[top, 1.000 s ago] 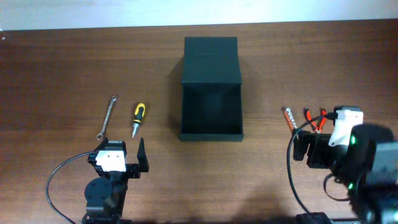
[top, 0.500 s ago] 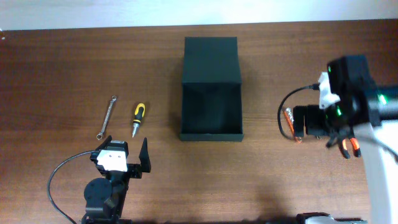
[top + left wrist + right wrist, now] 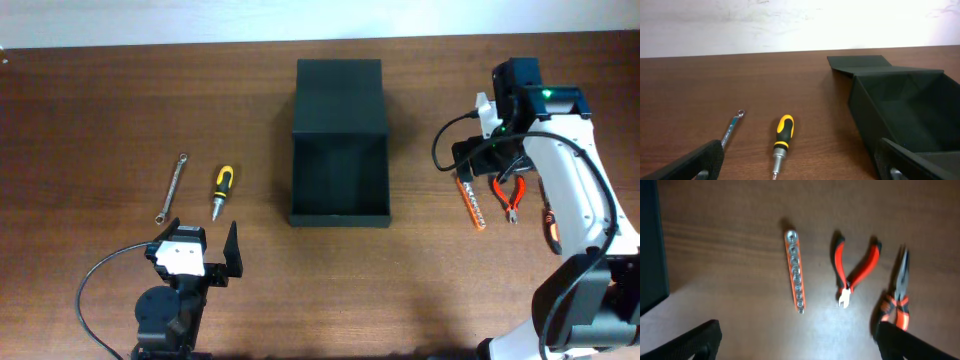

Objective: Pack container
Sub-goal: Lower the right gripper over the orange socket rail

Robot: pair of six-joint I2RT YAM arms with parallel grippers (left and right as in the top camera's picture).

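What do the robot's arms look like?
Both are black and white. The right arm has a long white tube, black joints, a tiny green light and a black cable. The left arm is mostly black with a white block and a looping black cable.

left arm (image 3: 165, 310): black base, white block (image 3: 181, 256) on top, black cable (image 3: 100, 262) looping beside it | right arm (image 3: 572, 178): white shells over black joints, green light (image 3: 546, 95) glowing, black cord (image 3: 437, 150) curling | left gripper (image 3: 800, 165), right gripper (image 3: 800, 342): matte black fingers (image 3: 695, 160) showing

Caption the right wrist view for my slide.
Open right gripper above an orange socket rail, red cutters and orange-black pliers on the wooden table.
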